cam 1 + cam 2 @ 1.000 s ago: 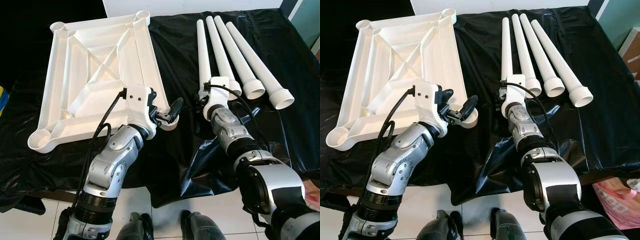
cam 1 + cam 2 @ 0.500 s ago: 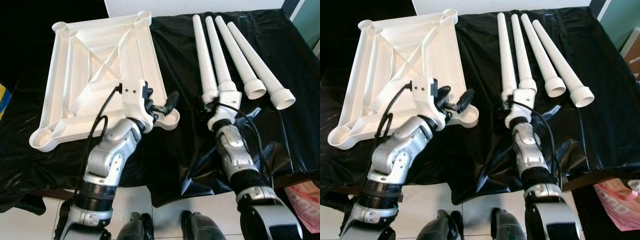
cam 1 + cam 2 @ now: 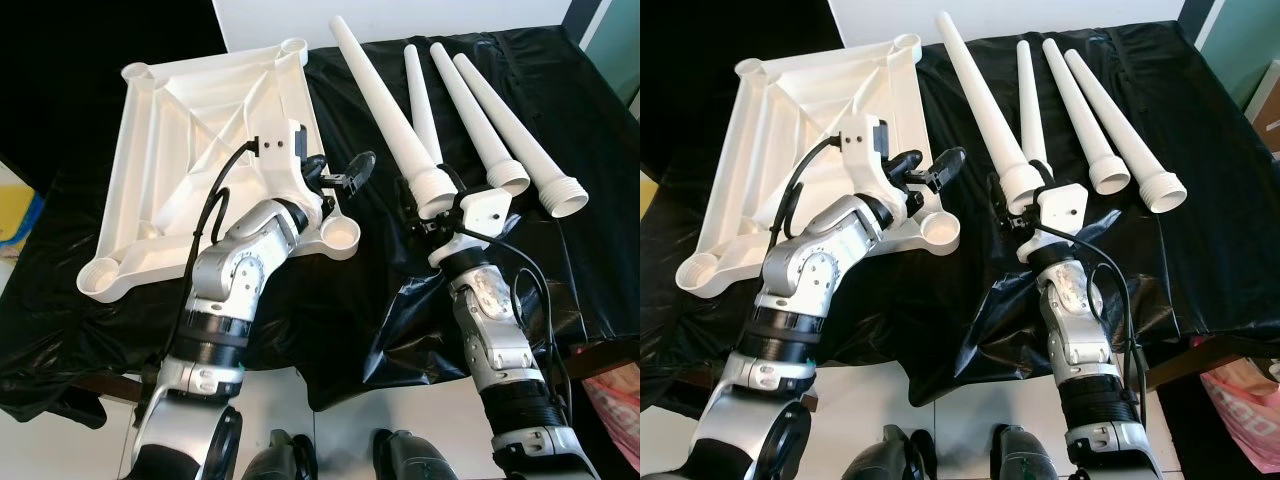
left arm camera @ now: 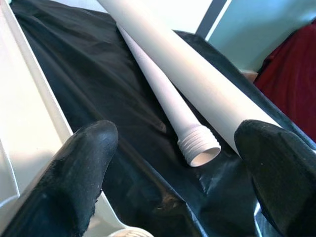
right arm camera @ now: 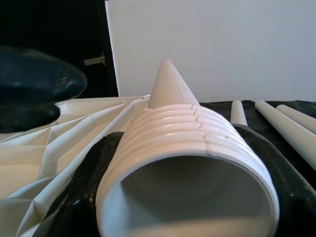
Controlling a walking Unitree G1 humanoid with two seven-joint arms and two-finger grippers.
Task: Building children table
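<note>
The right gripper [image 3: 422,203] pinches the white tapered plastic leg [image 3: 385,105] at its threaded end. The left gripper [image 3: 340,172] hovers spread above the white ribbed plastic tabletop [image 3: 190,150]. Risk: the long leg levers loose, or cross-threads in the round corner socket [image 3: 341,236].

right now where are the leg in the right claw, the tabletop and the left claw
held leg [image 3: 385,105], left eye view, middle of its shaft
tabletop [image 3: 165,150], left eye view, ribbed underside
left claw [image 3: 340,172], left eye view, between its fingertips

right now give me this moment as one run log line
right gripper: shut on leg, threaded end, lifted | left gripper: open, over tabletop corner socket | three legs on black sheet
</note>
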